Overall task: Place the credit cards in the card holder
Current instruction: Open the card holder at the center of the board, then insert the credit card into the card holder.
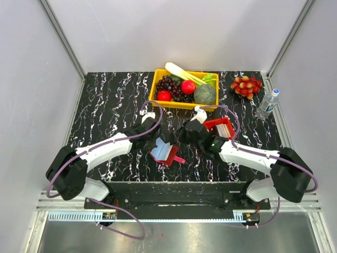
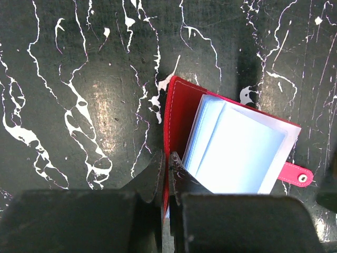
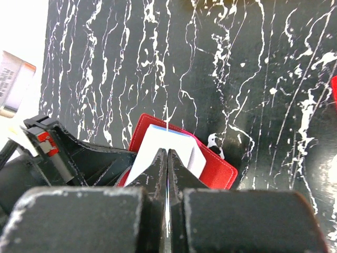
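The card holder lies open at mid table, dark red outside with pale blue-grey inner sleeves. My left gripper is shut on its red cover edge, also shown in the top view. My right gripper is shut on a thin whitish credit card, seen edge-on, held just over the holder's pale sleeves. In the top view the right gripper is just right of the holder. More credit cards stand in the bright red tray to the right.
A yellow basket of fruit and vegetables stands at the back. A bunch of red fruit and a water bottle are at the back right. The holder's pink snap strap sticks out to its right.
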